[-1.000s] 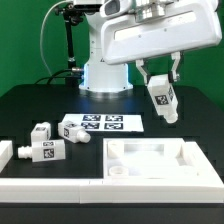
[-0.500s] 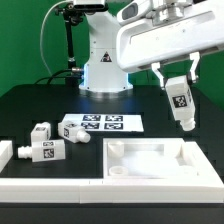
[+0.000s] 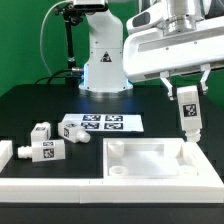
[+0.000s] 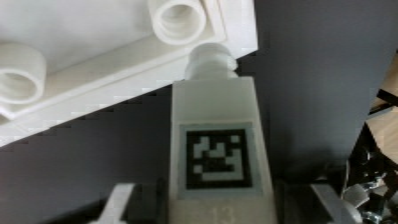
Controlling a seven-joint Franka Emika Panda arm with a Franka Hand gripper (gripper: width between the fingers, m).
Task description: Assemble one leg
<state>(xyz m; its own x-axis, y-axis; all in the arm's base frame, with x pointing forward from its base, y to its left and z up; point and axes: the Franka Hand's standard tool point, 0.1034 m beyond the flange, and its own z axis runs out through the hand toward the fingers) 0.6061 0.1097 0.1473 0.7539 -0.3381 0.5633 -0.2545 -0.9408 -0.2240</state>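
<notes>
My gripper [image 3: 186, 89] is shut on a white leg [image 3: 188, 111] with a black-and-white tag, holding it upright above the far right corner of the large flat white square panel [image 3: 150, 160]. In the wrist view the held leg [image 4: 217, 140] fills the middle between my fingers [image 4: 121, 202], its narrow tip pointing at the panel's corner [image 4: 107, 70] beside two round holes. Several more legs lie on the table at the exterior view's left, one of them [image 3: 43, 152] near the front, another [image 3: 41, 133] behind it.
The marker board [image 3: 100, 125] lies flat on the black table in front of the robot base. A long white border rail [image 3: 60, 190] runs along the front edge. A third loose leg [image 3: 72, 133] lies beside the marker board.
The gripper has carried the leg to the exterior view's right and turned it from tilted to upright, now over the panel's far right corner.
</notes>
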